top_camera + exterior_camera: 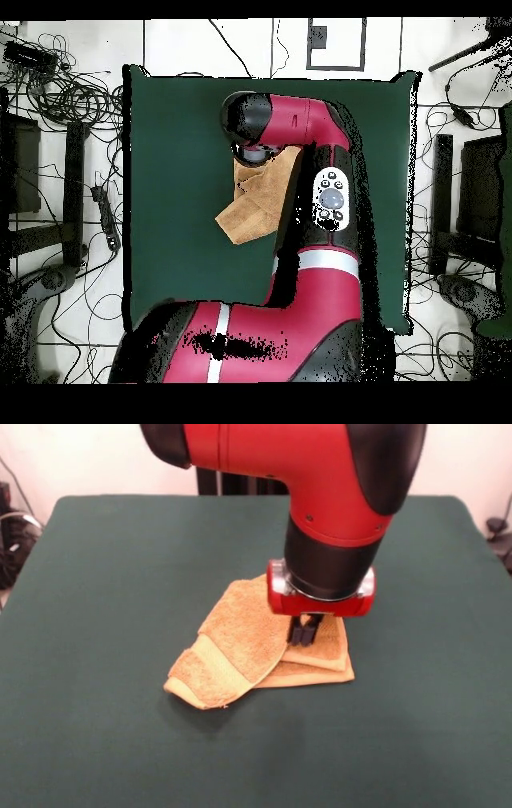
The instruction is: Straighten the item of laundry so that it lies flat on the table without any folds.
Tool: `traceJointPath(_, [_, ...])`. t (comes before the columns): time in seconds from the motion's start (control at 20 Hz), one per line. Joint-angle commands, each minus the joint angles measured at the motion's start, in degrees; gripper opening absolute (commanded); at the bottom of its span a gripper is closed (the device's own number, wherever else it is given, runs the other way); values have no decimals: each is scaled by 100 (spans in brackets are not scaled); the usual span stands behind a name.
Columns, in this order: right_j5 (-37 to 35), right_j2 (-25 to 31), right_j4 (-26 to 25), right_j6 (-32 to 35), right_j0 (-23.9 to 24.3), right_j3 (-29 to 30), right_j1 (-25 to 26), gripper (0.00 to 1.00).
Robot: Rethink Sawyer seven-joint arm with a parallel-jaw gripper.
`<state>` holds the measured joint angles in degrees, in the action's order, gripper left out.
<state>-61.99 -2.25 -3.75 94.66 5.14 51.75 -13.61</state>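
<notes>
The claw (304, 634) is reaching down at the middle of the frame, its black fingers together and seemingly pinching the top layer of the orange-tan terry hand towel (240, 644), probably to peel a fold open. The towel is lying bunched in several overlapping layers on the green surface (104, 584), its long axis running from lower left toward the right, striped band facing lower left.
</notes>
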Motion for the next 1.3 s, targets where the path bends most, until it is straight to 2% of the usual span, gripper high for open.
traceJointPath(0.05, [394,576,383,1160,-260,914,-26,0])
traceJointPath(0.4, [860,419,203,1036,-375,1228,-42,0])
traceJointPath(0.6, [692,217,-83,788,-493,1087,36,0])
traceJointPath(0.8, [699,258,-148,377,-356,1077,68,0])
traceJointPath(1.05, [414,320,-61,390,-297,925,32,0])
traceJointPath(1.3, [527,335,-77,410,-277,940,26,0])
